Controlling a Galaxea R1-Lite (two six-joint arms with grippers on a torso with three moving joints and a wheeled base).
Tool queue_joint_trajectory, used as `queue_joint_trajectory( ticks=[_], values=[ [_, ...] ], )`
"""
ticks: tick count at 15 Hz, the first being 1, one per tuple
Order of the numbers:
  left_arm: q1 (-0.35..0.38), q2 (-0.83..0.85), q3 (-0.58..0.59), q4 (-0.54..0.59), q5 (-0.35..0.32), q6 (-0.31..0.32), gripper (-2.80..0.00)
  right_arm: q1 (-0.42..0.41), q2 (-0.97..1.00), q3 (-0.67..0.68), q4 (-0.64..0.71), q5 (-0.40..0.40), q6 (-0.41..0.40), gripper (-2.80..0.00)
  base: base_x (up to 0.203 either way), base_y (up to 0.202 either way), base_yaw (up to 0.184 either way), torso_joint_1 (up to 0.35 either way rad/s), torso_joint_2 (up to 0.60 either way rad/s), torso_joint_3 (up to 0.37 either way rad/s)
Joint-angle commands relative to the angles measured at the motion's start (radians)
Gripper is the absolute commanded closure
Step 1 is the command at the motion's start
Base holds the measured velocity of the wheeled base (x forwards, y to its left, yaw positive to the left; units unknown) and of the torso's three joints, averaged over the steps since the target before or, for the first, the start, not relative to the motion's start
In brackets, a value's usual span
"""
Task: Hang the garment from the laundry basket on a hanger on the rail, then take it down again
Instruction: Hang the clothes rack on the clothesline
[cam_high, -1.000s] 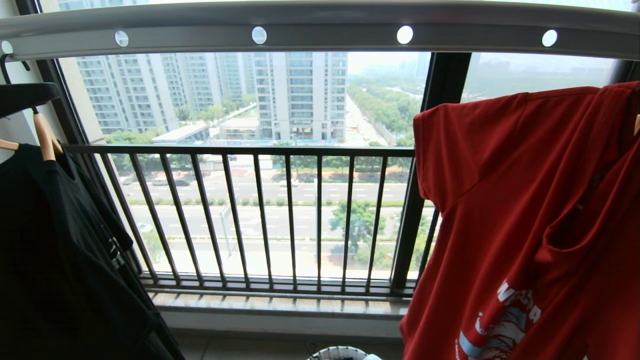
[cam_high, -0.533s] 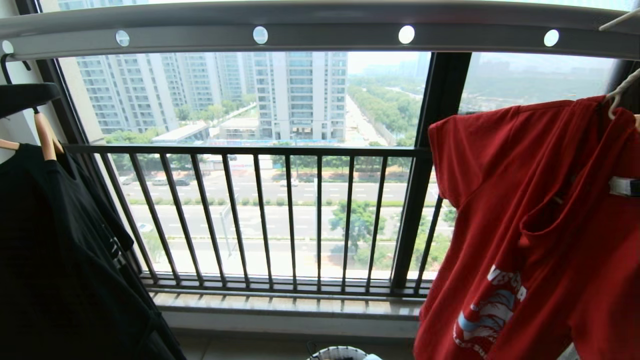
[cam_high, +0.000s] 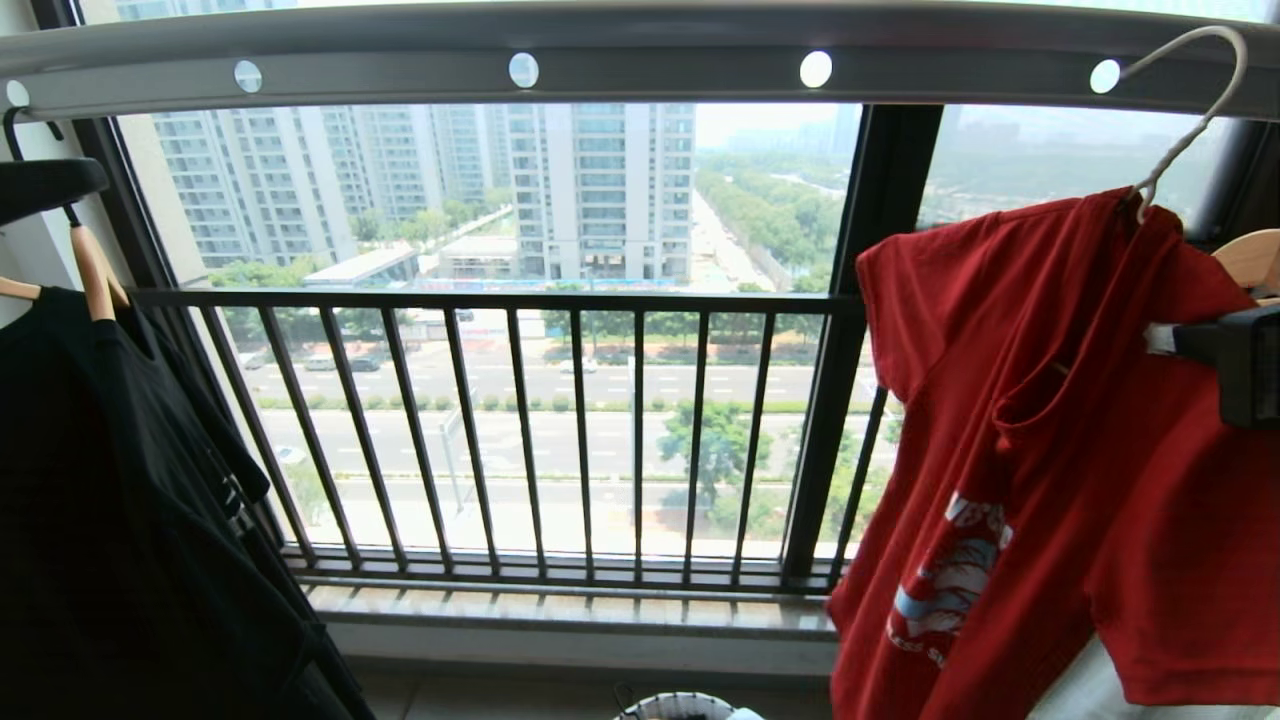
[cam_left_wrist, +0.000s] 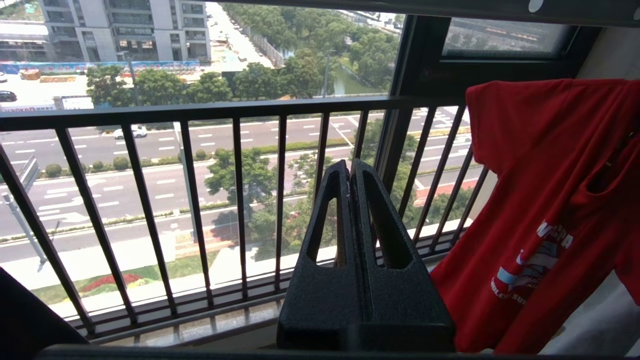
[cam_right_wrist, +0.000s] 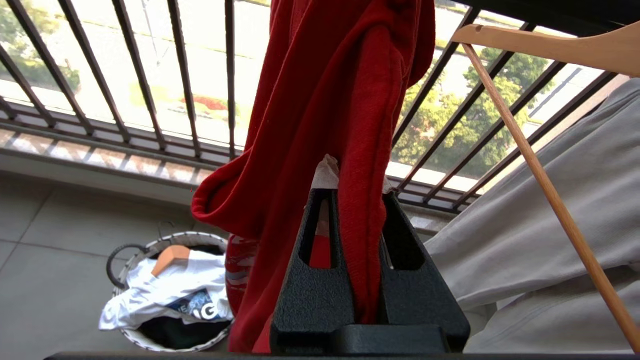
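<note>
Right gripper (cam_right_wrist: 350, 192) at the right edge of the head view, level with the garment's (cam_high: 1050, 400) upper part; garment fabric runs between its fingers, so the garment hangs against and in front of this gripper and drops below it. Hanger (cam_high: 1190, 100) hook above the gripper, rising out of the garment's top, up at the rail (cam_high: 640, 70) overhead. Wooden hanger (cam_right_wrist: 550, 50) just beside the gripper, to its right, with the window railing (cam_high: 500, 300) behind it. Laundry basket (cam_right_wrist: 165, 295) on the floor well below the gripper, white T-shirt (cam_right_wrist: 165, 295) lying in it. Left gripper (cam_left_wrist: 350, 170) well apart from the garment, the railing ahead of it. Black T-shirt (cam_high: 120, 500) hangs at far left, well away from the right gripper but close by the left one.
</note>
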Motion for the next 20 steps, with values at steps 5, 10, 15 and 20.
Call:
queue_joint_trajectory(
  ticks=[5, 10, 15, 20],
  values=[
    [0.000, -0.010, 0.000, 0.000, 0.000, -0.003, 0.00, -0.035, 0.066, -0.053, 0.002, 0.001, -0.021, 0.00, 0.000, 0.000, 0.000, 0.000, 0.00, 0.000],
    [0.000, -0.013, 0.000, -0.002, -0.001, -0.003, 0.00, -0.065, 0.108, -0.079, 0.001, 0.001, -0.024, 0.00, 0.000, 0.000, 0.000, 0.000, 0.00, 0.000],
    [0.000, -0.013, 0.000, -0.003, 0.000, -0.003, 0.00, -0.085, 0.141, -0.087, 0.000, 0.006, -0.045, 0.00, 0.000, 0.000, 0.000, 0.000, 0.00, 0.000],
    [0.002, -0.015, 0.000, -0.003, 0.000, -0.004, 0.00, -0.085, 0.151, -0.087, 0.002, 0.009, -0.062, 0.00, 0.000, 0.000, 0.000, 0.000, 0.00, 0.000]
  ],
)
